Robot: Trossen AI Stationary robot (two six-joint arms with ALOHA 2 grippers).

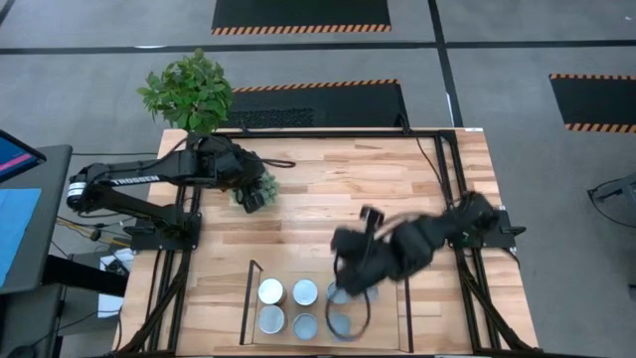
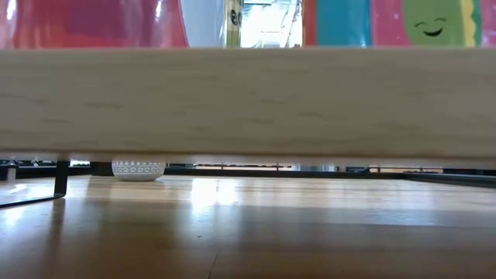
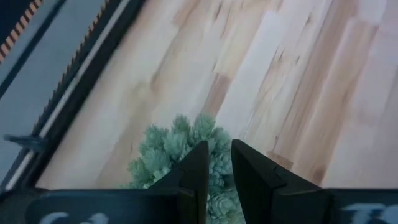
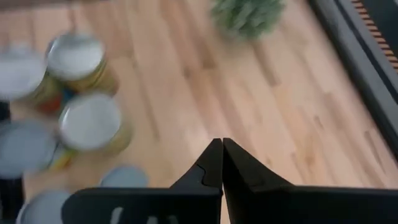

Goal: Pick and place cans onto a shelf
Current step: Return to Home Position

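Where visible, perhaps six cans (image 1: 270,291).

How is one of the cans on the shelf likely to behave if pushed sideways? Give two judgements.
The cans look short and wide with flat tops, so one would probably slide upright rather than tip. They stand close together on the shelf, so a push would likely knock a neighbour.

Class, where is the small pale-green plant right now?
In the high view the plant sits on the left half of the table, beneath the left gripper.
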